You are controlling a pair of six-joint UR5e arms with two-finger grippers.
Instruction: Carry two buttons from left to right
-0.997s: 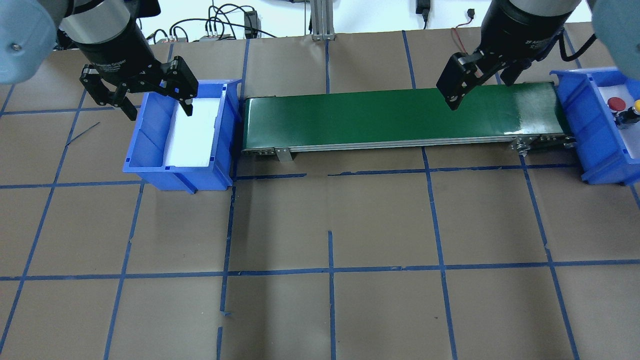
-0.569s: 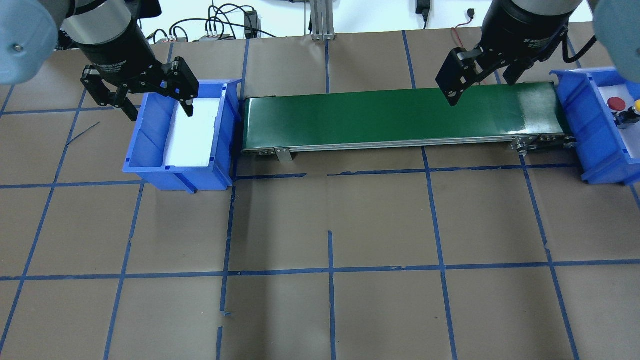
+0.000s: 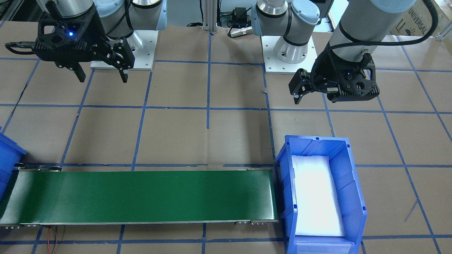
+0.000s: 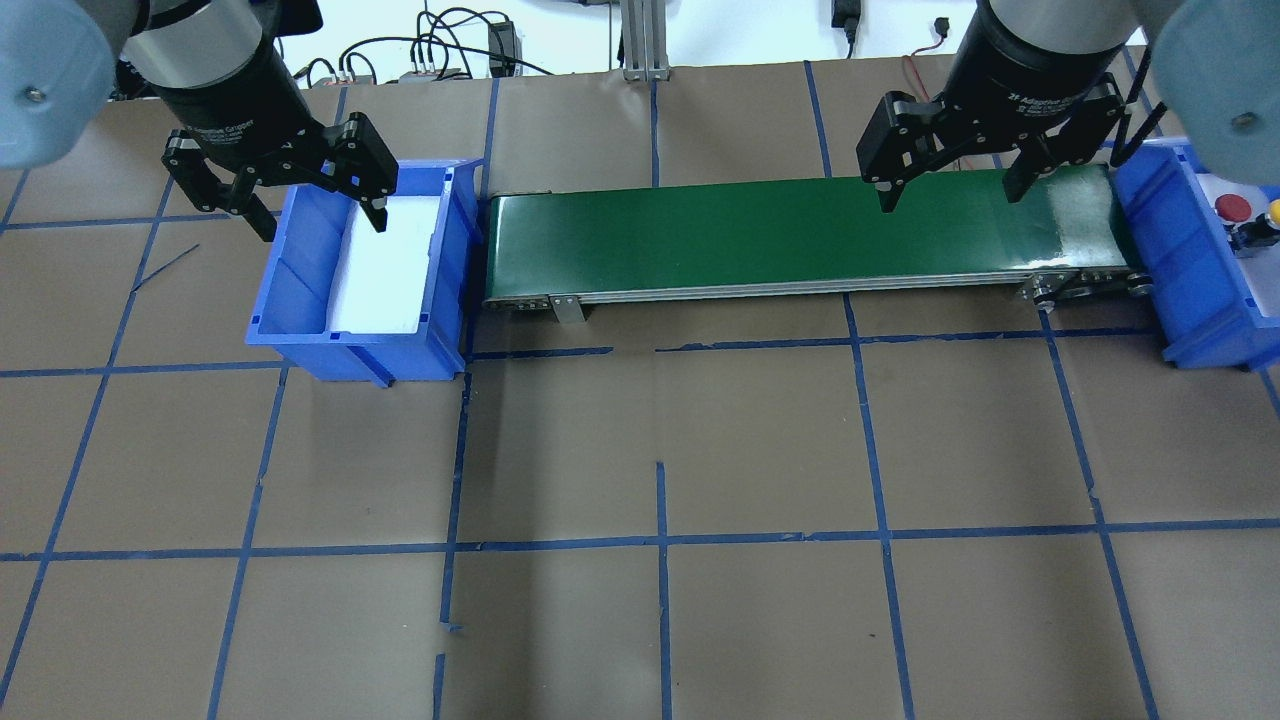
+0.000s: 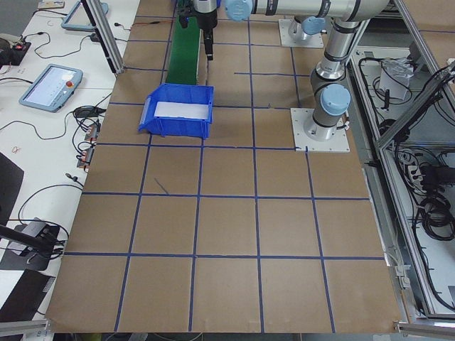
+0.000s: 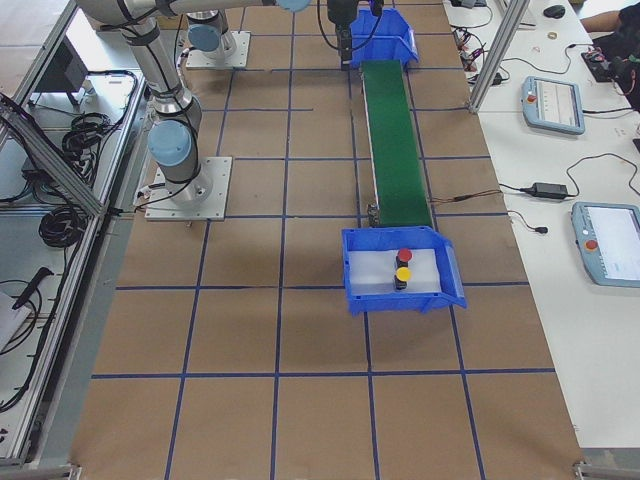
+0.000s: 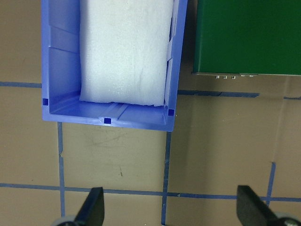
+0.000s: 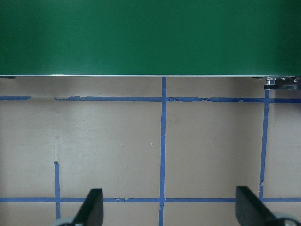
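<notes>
Two buttons are accounted for, both in the blue right bin [image 6: 357, 272] at the robot's right end of the green conveyor belt [image 4: 800, 235]. The red button [image 6: 403, 256] sits nearer the belt. The yellow button [image 6: 403, 272] sits just beside it, on the side away from the belt. Both stand upright on the white liner of that bin. Whether the two touch cannot be told at this size. In the overhead view the yellow one is partly cut off by the frame edge.

The blue left bin [image 4: 300, 335] stands just beside the opposite end of the belt. It shows only its white foam pad [image 4: 385, 270].

Left hand [image 4: 322, 224]: released, fingers spread wide, nothing between them. It hangs above the brown worktop [image 4: 760, 440] on the robot's side of the left bin. Its wrist view shows bare paper under the fingertips and the bin's near wall ahead.

Right hand [image 4: 950, 200]: released, fingers spread wide, nothing between them. It hangs above the worktop on the robot's side of the belt, toward the belt's right-bin end. Its wrist view shows taped paper beneath and the belt edge ahead. It is well apart from both buttons.

Neither hand touches a bin, the belt or a button.
</notes>
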